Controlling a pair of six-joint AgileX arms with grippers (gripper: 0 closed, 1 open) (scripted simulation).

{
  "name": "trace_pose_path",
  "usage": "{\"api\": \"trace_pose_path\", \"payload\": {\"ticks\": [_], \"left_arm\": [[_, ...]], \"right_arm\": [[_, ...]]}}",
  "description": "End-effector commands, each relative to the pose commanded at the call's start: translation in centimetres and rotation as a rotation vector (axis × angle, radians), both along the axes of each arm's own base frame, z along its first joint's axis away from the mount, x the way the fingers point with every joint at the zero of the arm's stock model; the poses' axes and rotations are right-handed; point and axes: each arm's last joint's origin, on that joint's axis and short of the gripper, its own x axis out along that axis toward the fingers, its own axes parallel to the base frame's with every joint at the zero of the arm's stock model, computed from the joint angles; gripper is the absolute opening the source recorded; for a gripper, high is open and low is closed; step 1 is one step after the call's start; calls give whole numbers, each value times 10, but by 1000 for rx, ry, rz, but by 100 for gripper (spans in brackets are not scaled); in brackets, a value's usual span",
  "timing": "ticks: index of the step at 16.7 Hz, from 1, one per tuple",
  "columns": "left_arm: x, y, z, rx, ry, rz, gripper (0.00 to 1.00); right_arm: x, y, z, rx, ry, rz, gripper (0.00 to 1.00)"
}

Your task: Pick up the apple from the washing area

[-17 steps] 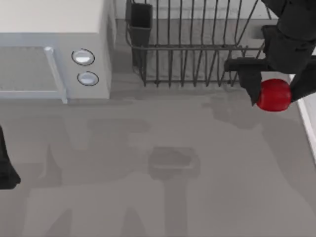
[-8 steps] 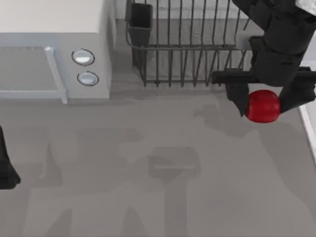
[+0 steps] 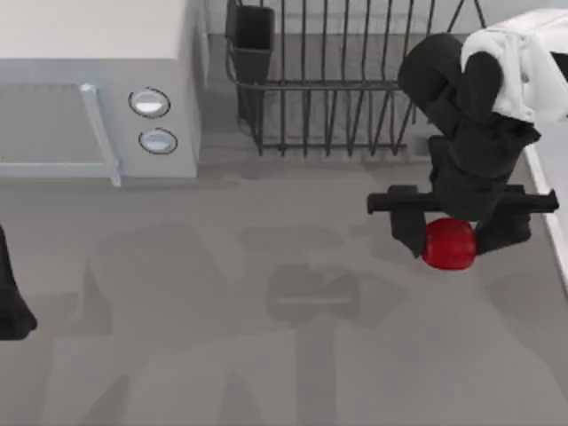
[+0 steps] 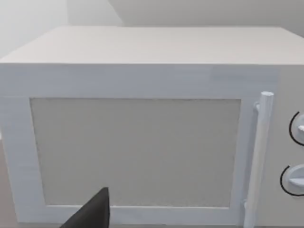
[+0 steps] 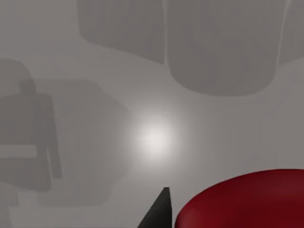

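Here the right end effector (image 3: 448,238) hangs over the grey desk (image 3: 266,355) toward its right side, its two dark fingers (image 3: 408,229) clamped on the apple (image 3: 449,243), one on each flank of the red fruit. The apple sits between them, clear of the washing area (image 3: 550,209), whose pale raised rim runs along the right edge of the top view just beside the arm. Behind the end effector, at the far side of the desk, stands the black wire dish rack (image 3: 328,89), with a dark cutlery cup (image 3: 253,35) at its left corner; the arm's upper links overlap the rack's right end in the top view. Farther left is the white box (image 3: 98,89) with two round knobs (image 3: 149,103) and a bar handle (image 3: 99,133). In the right wrist view the apple (image 5: 247,199) shows as a red dome beside one dark fingertip (image 5: 159,211), with bare desk and soft shadows beyond. The left end effector (image 3: 11,302) is parked at the desk's left edge; whether its fingers are apart or together, I cannot tell. The left wrist view faces the box's door (image 4: 135,152) and handle.
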Motion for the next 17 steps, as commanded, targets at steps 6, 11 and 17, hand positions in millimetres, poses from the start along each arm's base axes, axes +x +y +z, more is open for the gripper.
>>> {"api": "trace_pose_path", "payload": {"ticks": [6,11,17], "left_arm": [[0,0,0,0,0,0,100],[0,0,0,0,0,0,100],[0,0,0,0,0,0,100]], "right_arm": [[-3,-1,-15,-4,6,1,0],[-3,-1,-15,-4,6,1,38],[-3,-1,-15,-4,6,1,83]]}}
